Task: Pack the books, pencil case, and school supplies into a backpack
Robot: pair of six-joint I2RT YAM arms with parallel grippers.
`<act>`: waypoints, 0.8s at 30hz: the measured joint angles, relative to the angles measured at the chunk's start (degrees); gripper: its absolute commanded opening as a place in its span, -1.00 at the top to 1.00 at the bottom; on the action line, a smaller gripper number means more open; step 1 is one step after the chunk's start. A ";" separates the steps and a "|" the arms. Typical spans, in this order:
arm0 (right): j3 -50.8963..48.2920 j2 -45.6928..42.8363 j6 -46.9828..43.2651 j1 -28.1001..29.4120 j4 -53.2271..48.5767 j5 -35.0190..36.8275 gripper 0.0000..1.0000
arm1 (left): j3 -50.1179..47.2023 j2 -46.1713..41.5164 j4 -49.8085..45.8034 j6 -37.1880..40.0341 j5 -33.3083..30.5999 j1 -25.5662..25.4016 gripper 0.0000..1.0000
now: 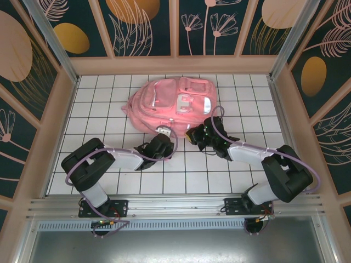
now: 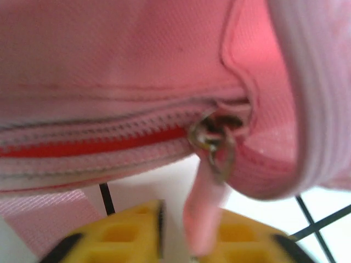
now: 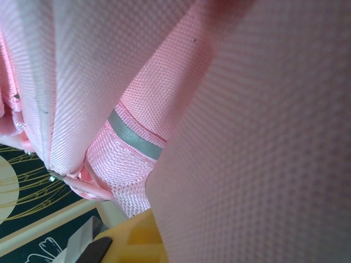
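Pink woven nylon, the backpack (image 1: pixel 175 101), lies flat at twelve o'clock on the white gridded table (image 1: pixel 109 109), with both arms working its near edge. By judgement the step in hand is opening the bag, ahead of any packing. The left gripper (image 1: pixel 163 133) sits at the bag's six o'clock edge. Its yellow fingers (image 2: pixel 131 233) stand narrow to either side of the pink zipper pull (image 2: pixel 200 219), which hangs at six o'clock from the metal slider (image 2: pixel 211 134). Whether the pads actually pinch the pull I cannot tell. The zip line (image 2: pixel 109 137) runs off toward nine o'clock, a red strip showing along it. The right gripper (image 1: pixel 196 134), at the bag's five o'clock edge, is closed, apparently on a fold of the bag's fabric near the grey reflective stripe (image 3: pixel 134 139). The next move would call for a firm pinch on the pull, then a draw along the zip line while the right side anchors the bag. Both arms lie low, elbows folded outward and forearms converging toward twelve o'clock.
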 measured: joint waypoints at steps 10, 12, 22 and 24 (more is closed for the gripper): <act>-0.81 -1.20 -0.76 -0.55 -1.01 -0.24 1.00 | -0.44 -2.34 -0.72 1.60 -0.44 0.00 1.00; -1.33 -1.55 -1.09 -1.01 -0.96 -0.46 1.00 | -1.16 -3.67 -0.63 1.79 -0.39 0.02 1.00; -2.64 -2.03 -2.58 -1.75 -0.83 -1.33 1.00 | -4.68 -5.07 2.45 1.79 2.21 1.44 1.00; -2.64 -2.10 -3.08 -1.92 -0.85 -1.55 1.00 | -5.29 -5.46 3.34 1.79 2.89 1.73 1.00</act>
